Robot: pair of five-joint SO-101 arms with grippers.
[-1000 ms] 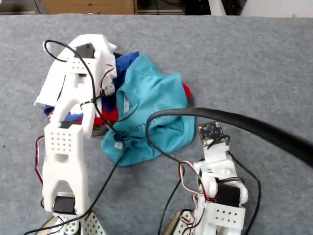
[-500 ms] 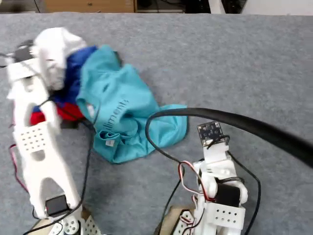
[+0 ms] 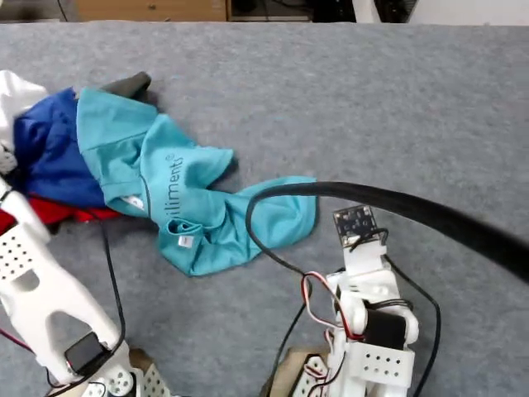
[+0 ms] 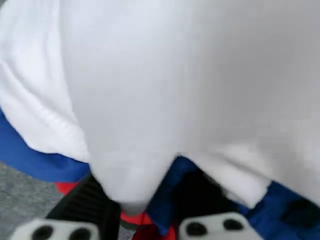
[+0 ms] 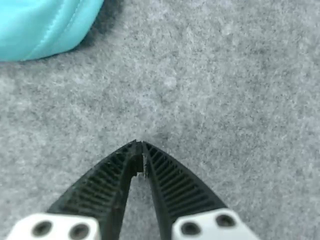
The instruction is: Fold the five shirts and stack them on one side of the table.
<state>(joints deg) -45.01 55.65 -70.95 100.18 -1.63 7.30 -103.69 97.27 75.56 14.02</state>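
- The white shirt (image 3: 11,89) lies at the upper left of the high view, cut off by the frame's edge.
- The blue shirt (image 3: 48,153) lies just beside it, partly under the teal shirt (image 3: 186,203). The teal shirt sprawls crumpled from the upper left toward the centre.
- Only a strip of the red shirt (image 3: 58,212) shows, below the blue one.
- A dark cloth (image 3: 128,83) pokes out above the teal shirt. I cannot tell whether it is a shirt.
- The left claw (image 4: 137,165) is pinched narrow on a fold of the white shirt. The cloth drapes over its tips and hides them, and blue cloth covers part of one finger.
- The right claw (image 5: 140,146) is closed with its tips touching and holds nothing. It sits over the bare table (image 3: 372,99), apart from the teal hem.
- The left arm (image 3: 41,281) stands at the lower left of the high view.
- The right arm (image 3: 368,322) stands at the lower centre, under a black cable (image 3: 413,205).
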